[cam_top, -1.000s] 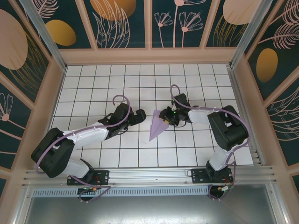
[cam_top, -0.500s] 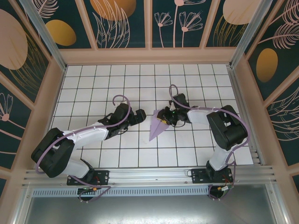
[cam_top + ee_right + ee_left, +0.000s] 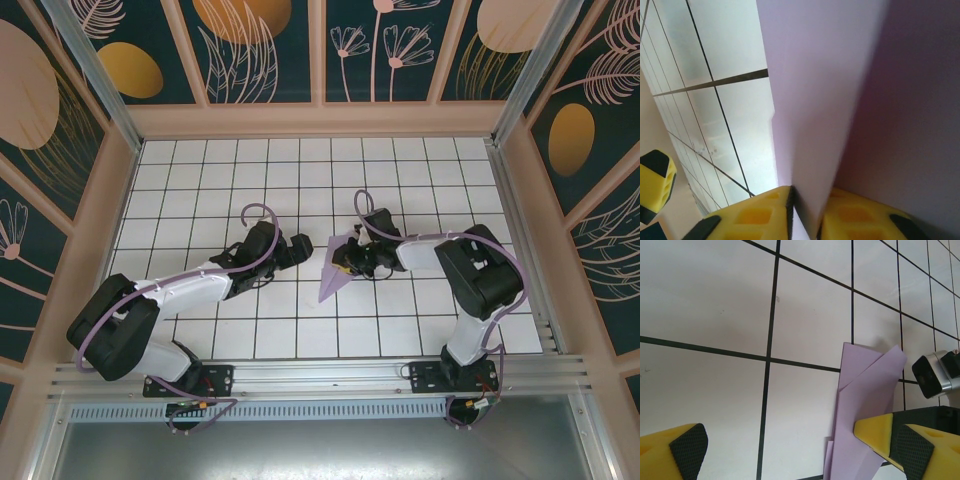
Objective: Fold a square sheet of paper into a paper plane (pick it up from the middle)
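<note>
While right end effector (image 3: 805,212) pinches the flimsy-looking, crush-prone paper plane (image 3: 331,270) by its stiffer fold, left end effector (image 3: 782,440) hovers spread.

right gripper (image 3: 805,215): clamped on fold of paper plane (image 3: 840,100) | plane: close, blurred | left side: white tiled table (image 3: 715,115)

The flat white table top (image 3: 200,190), ruled with dark grid lines, carries a folded lavender-purple paper dart (image 3: 328,275) near the table's middle.
</note>
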Motion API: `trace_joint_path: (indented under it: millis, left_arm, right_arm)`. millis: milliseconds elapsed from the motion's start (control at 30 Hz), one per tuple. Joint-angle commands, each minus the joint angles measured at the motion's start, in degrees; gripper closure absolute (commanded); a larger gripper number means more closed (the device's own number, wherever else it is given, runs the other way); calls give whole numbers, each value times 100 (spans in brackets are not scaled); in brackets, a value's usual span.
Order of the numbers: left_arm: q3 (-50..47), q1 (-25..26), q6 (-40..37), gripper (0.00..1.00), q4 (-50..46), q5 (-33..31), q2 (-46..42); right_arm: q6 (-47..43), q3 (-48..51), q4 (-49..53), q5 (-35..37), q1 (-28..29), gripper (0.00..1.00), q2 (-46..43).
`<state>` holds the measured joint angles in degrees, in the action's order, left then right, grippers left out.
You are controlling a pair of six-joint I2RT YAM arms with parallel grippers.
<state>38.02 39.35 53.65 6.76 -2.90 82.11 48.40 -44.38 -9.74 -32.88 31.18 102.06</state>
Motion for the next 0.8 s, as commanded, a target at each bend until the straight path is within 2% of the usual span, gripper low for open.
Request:
trace_joint_path:
  millis: [0,100,200,467,567,767]
  left_arm:
    - [-75,-28,134,1,9,140,-90]
    - [-198,-33,248,1,201,363,-197]
    - [-276,-40,325,1,356,648,-325]
    - [-420,-77,730,1,1259,1639,-822]
    - [-496,-83,990,2,1804,2060,-914]
    - [-329,-80,1271,1,2342,2492,-748]
  right_arm:
    - [-102,118,-296,-78,117,86,-22]
    - [-137,235,-623,-85,97,96,-251]
    - [-141,341,-1153,-318,46,100,-569]
    - [513,161,-2816,-2145,-817,100,-743]
    - [598,-148,-2834,-2554,-857,100,-726]
    - [1050,-381,-3031,-3058,-785,99,-815]
